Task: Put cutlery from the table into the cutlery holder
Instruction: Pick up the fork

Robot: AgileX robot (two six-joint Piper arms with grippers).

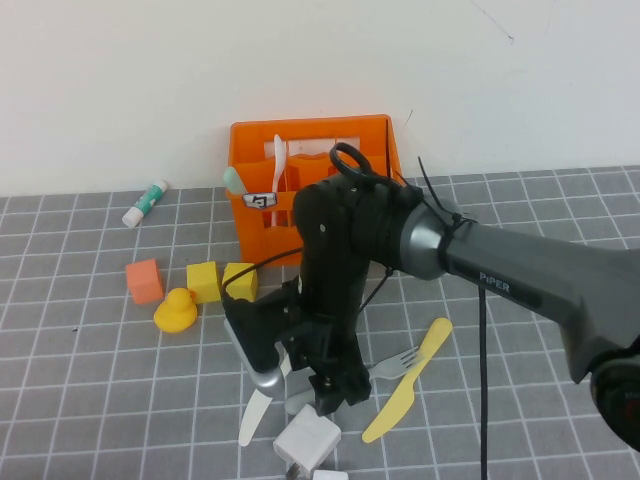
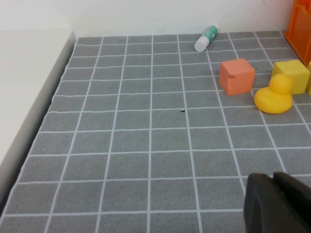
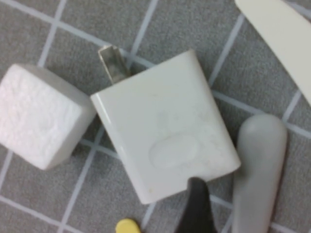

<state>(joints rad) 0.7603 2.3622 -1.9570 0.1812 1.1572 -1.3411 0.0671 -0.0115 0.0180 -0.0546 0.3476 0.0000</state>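
The orange cutlery holder (image 1: 310,185) stands at the back of the table. A mint green spoon (image 1: 234,180) and a white piece (image 1: 279,158) stand in it. The grey fork (image 1: 396,361), yellow knife (image 1: 410,392) and white knife (image 1: 254,419) lie on the grid at the front. My right gripper (image 1: 325,397) reaches down between them. In the right wrist view one dark finger (image 3: 196,208) sits beside the grey fork handle (image 3: 257,170), and the gripper (image 3: 252,216) is open around it. My left gripper (image 2: 277,204) is shut and empty, high over bare table.
A white charger block (image 1: 307,440) (image 3: 165,126) and a white foam cube (image 1: 330,475) (image 3: 39,116) lie just in front of the right gripper. An orange cube (image 1: 144,281), yellow blocks (image 1: 204,282), a yellow duck (image 1: 176,311) and a glue stick (image 1: 146,203) lie to the left.
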